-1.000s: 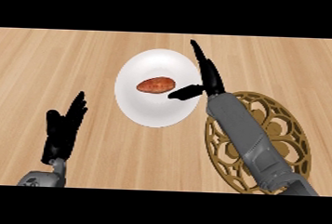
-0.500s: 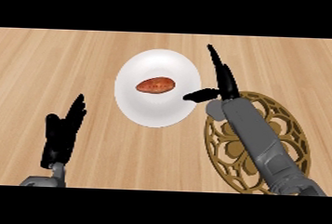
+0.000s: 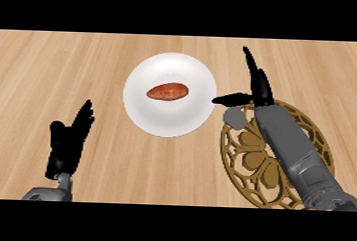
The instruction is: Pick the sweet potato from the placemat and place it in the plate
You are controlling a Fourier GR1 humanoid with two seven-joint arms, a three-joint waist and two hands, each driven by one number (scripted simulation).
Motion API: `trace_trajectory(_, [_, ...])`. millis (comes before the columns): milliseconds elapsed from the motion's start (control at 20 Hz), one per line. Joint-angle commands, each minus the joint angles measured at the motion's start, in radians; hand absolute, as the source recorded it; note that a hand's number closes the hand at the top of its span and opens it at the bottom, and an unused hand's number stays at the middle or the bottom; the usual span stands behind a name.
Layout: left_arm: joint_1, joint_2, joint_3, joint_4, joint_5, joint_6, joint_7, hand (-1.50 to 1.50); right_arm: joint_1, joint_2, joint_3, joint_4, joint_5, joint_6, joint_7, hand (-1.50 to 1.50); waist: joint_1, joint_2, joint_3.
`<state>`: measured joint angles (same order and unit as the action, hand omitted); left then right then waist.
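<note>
The reddish-brown sweet potato lies in the middle of the white plate, with nothing touching it. My right hand stands just to the plate's right, above the top edge of the brown openwork placemat. Its fingers are straight and point away from me, the thumb sticks out toward the plate, and it holds nothing. My left hand rests open at the lower left, fingers up, apart from the plate.
The light wooden counter runs all round the plate and placemat. My right forearm lies across the placemat's middle and hides part of it.
My right hand has drawn back to the right, off the plate and toward the placemat. The sweet potato stays on the plate. The left hand has barely moved.
</note>
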<state>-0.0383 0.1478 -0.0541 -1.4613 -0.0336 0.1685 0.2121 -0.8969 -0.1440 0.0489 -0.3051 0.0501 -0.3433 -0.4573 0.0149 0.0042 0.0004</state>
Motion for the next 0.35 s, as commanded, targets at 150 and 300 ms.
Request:
trace_trajectory(150, [-0.021, -0.033, 0.002, 0.04, -0.036, 0.023, -0.019, 0.0, 0.04, -0.05, -0.011, -0.039, 0.029, 0.024, 0.024, -1.5, -0.011, -0.004, 0.0])
trace_trajectory(300, [-0.01, -0.02, 0.029, 0.049, -0.008, -0.012, -0.035, 0.0, 0.03, -0.017, -0.024, 0.024, 0.056, -0.05, 0.001, -1.5, 0.0, 0.001, 0.0])
